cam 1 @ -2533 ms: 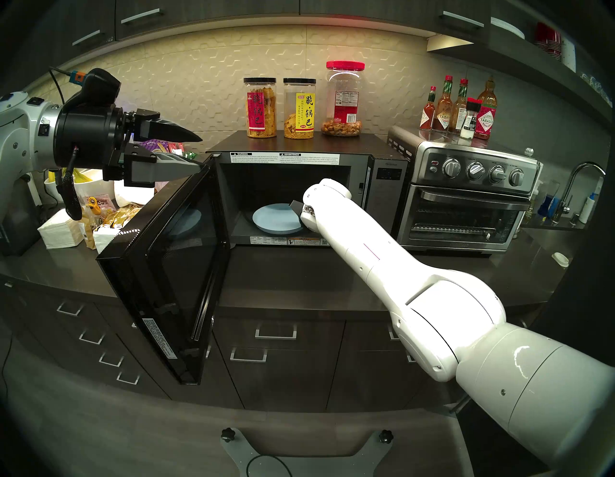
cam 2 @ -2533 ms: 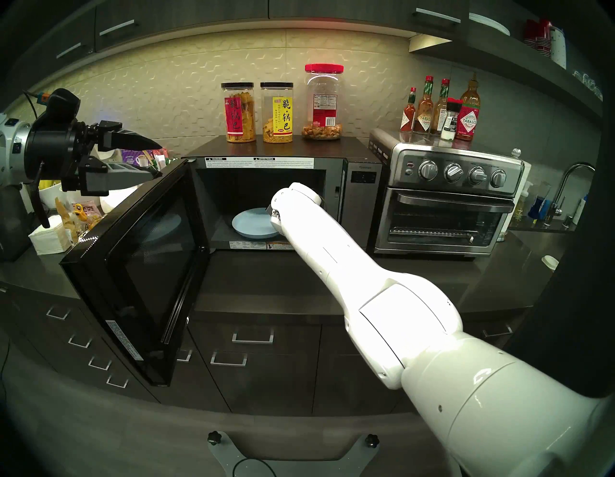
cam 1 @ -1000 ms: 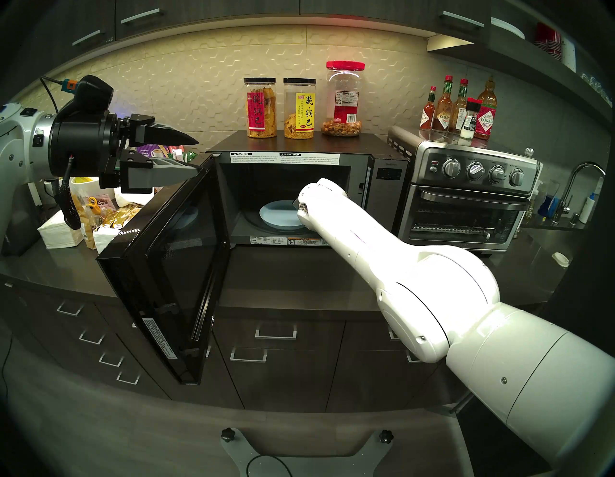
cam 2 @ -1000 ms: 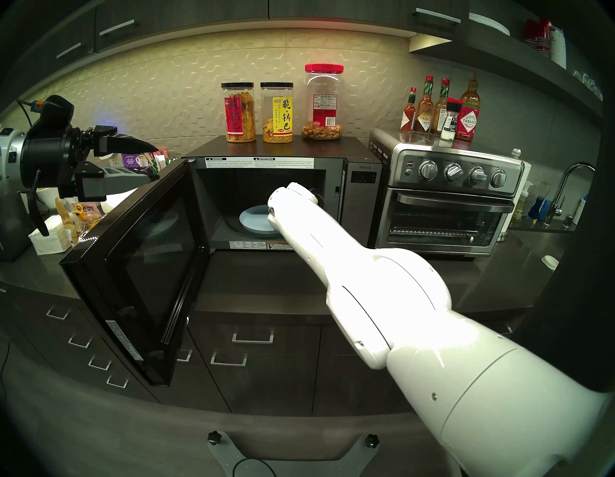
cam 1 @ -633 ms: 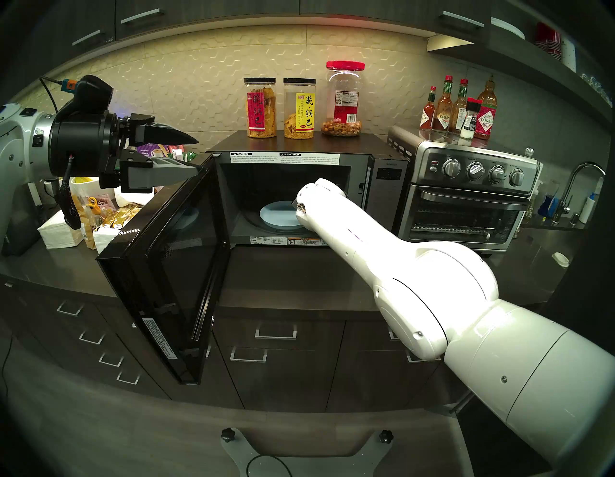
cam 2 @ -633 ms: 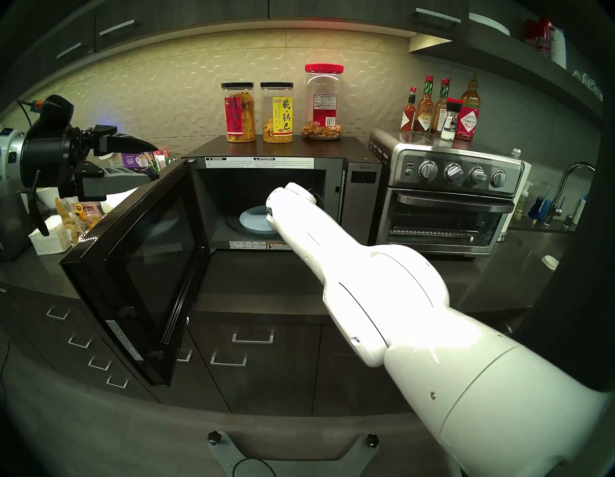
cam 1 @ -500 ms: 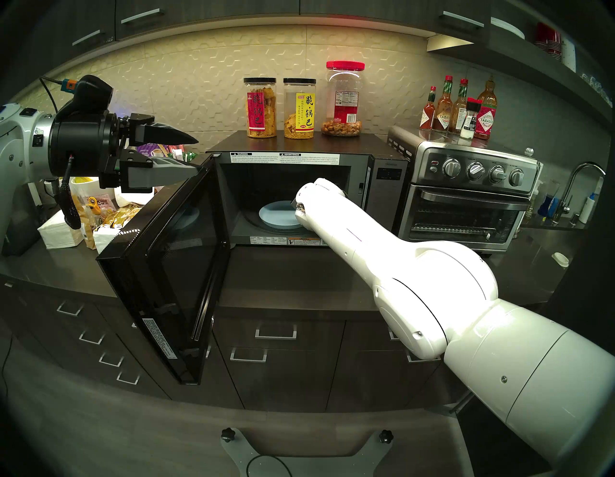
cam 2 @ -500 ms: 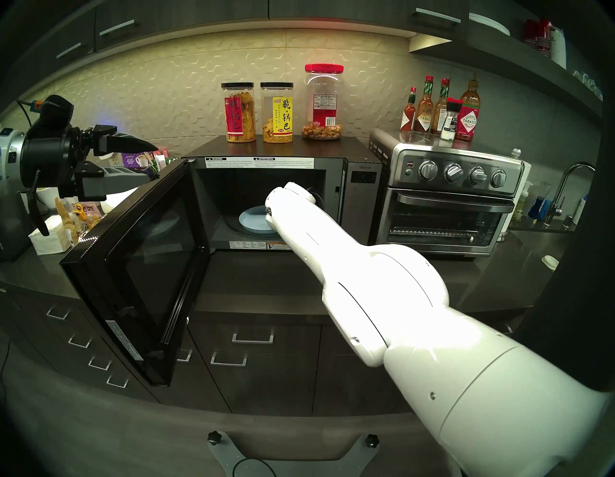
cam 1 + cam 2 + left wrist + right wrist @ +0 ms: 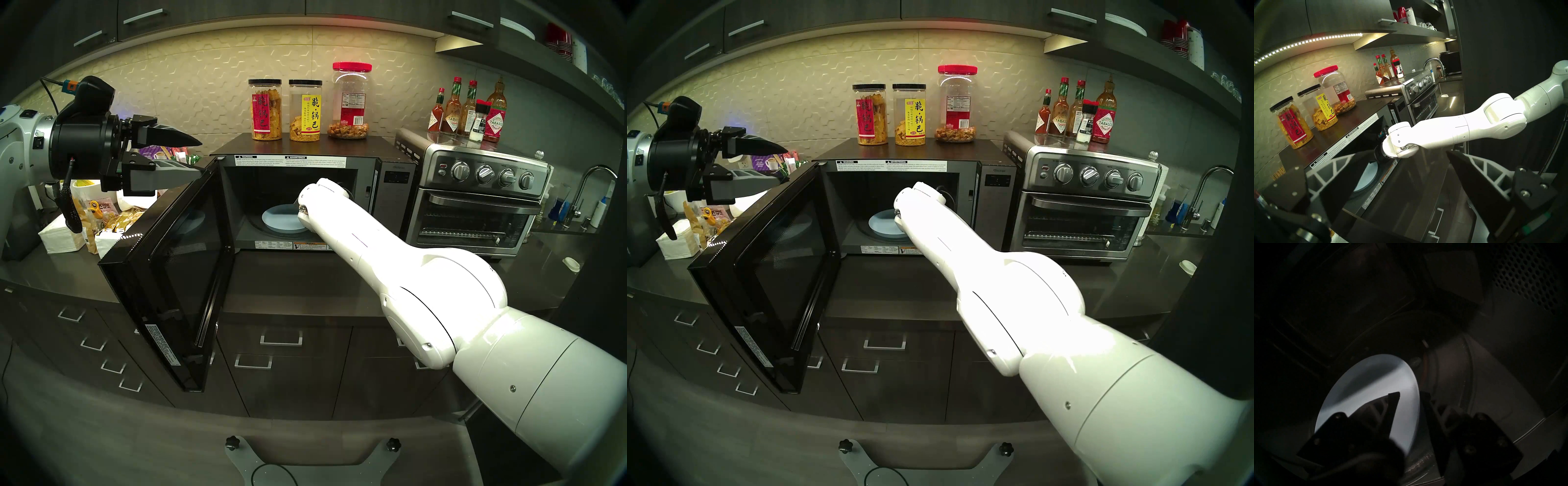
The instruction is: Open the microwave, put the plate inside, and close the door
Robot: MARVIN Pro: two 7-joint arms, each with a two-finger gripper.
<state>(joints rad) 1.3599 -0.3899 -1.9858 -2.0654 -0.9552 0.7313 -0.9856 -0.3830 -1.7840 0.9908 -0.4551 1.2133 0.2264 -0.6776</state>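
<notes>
Atop microwave [image 9: 305, 146]: three snack jars [image 9: 307, 110]

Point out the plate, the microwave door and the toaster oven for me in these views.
plate [image 9: 280, 219]: head left view, bare pale centre, inside the microwave.
door [image 9: 176, 258]: head left view, inner glass of the open panel.
toaster oven [image 9: 475, 220]: head left view, its clear glass front.
</notes>
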